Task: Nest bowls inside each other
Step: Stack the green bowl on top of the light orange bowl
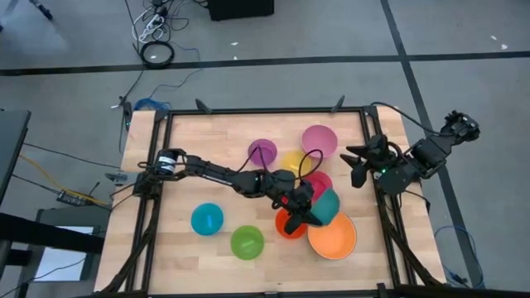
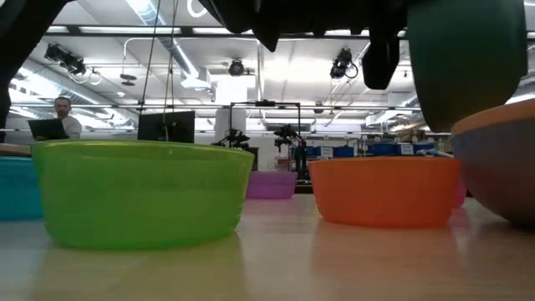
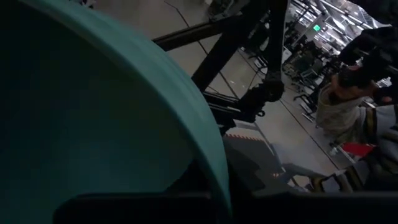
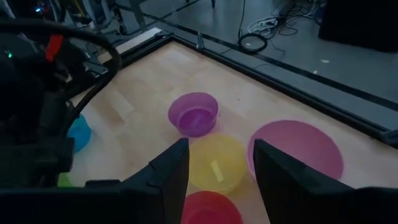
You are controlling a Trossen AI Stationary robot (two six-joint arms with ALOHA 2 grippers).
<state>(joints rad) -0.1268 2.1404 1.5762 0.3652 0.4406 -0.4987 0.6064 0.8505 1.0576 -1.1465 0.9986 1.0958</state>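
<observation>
My left gripper (image 1: 305, 207) reaches across the table's middle and is shut on a teal bowl (image 1: 327, 207). The bowl hangs tilted over the big orange bowl (image 1: 333, 237) and beside the red-orange bowl (image 1: 287, 225). In the low view the teal bowl (image 2: 468, 58) hangs at the top right, just above the big orange bowl's rim (image 2: 493, 117). Magenta (image 1: 320, 182), yellow (image 1: 295, 163), purple (image 1: 262, 151), pink (image 1: 319, 141), blue (image 1: 207, 219) and green (image 1: 247, 242) bowls stand on their bases on the table. My right gripper (image 4: 221, 171) waits open, raised at the right edge. My left gripper holds the teal bowl by its rim (image 3: 214, 183), coming from the table's left and nearly level. The dark fingers hide how they close on the wall. The bowl is lifted and tipped on edge. Whether its lower edge touches the big orange bowl, I cannot tell.
A black frame (image 1: 265, 112) runs around the wooden table. Bare wood lies at the near left and along the far left. In the low view the green bowl (image 2: 142, 192) stands closest and the red-orange bowl (image 2: 384, 192) stands to its right. A person sits far back in the room.
</observation>
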